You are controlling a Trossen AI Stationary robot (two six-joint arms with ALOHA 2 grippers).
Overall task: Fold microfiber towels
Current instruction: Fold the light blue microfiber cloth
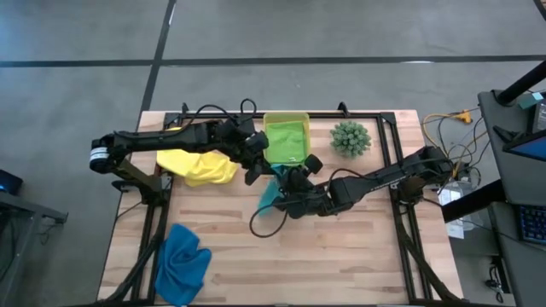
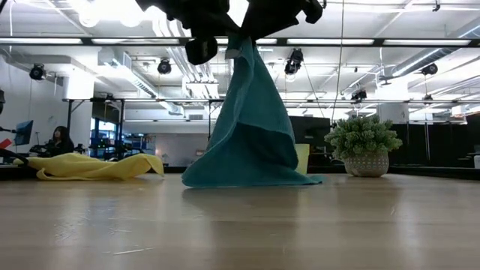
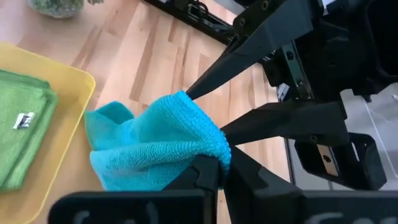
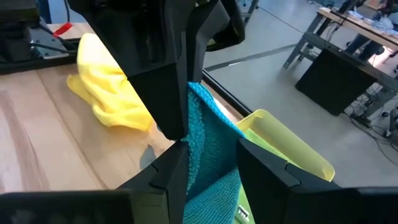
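Note:
The teal towel (image 2: 251,127) hangs in a cone from my left gripper at the table's middle, its lower edge (image 2: 247,178) spread on the wood. My left gripper (image 3: 217,169) is shut on its bunched top. My right gripper (image 4: 211,162) meets the same bunch from the other side. A yellow towel (image 1: 202,166) lies crumpled at the far left, and a blue towel (image 1: 182,260) lies crumpled at the near left. A folded green towel (image 1: 286,141) lies in the yellow-green bin (image 1: 300,119). My left gripper pinches the bunched top of the teal towel (image 3: 202,149) between its two fingers, several layers together, coming from the table's left and slanting down. The cloth hangs below it. My right gripper has one finger on each side of the same bunch (image 4: 208,146), coming from the table's right and slanting down. Its fingertips (image 3: 189,93) touch the cloth just beyond the left gripper's hold. The towel hangs below, its lower edge on the table.
A small green plant in a pot (image 1: 350,137) stands at the far right, beside the bin. Bare wood lies along the near edge, to the right of the blue towel. Cables and a dark frame run around the table top.

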